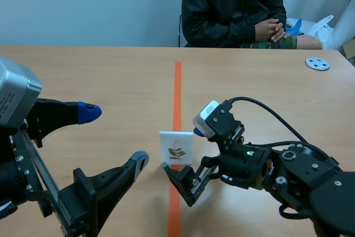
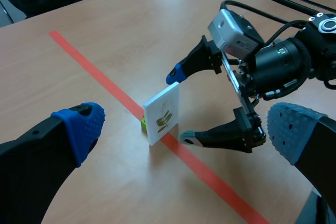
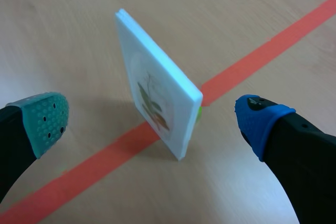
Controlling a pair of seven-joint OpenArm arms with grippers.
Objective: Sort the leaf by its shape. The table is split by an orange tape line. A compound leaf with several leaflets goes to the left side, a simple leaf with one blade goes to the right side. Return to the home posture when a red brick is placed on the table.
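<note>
A white card [image 1: 176, 148] printed with a small green-brown leafy sprig stands upright on the orange tape line [image 1: 177, 90], on a small green base [image 2: 143, 124]. My right gripper [image 1: 181, 149] is open, low over the table, with one finger on each side of the card [image 3: 157, 87] and neither touching it. In the right wrist view the card stands between the fingers of that gripper [image 3: 152, 118], edge toward the camera. My left gripper [image 1: 114, 136] is open, left of the line and apart from the card [image 2: 163, 114], holding nothing.
A person [image 1: 233, 9] sits across the table with hands folded [image 1: 272, 29]. A grey perforated disc [image 1: 317, 64] lies at the far right of the table. The right arm's black cable [image 1: 266, 109] arches above its wrist.
</note>
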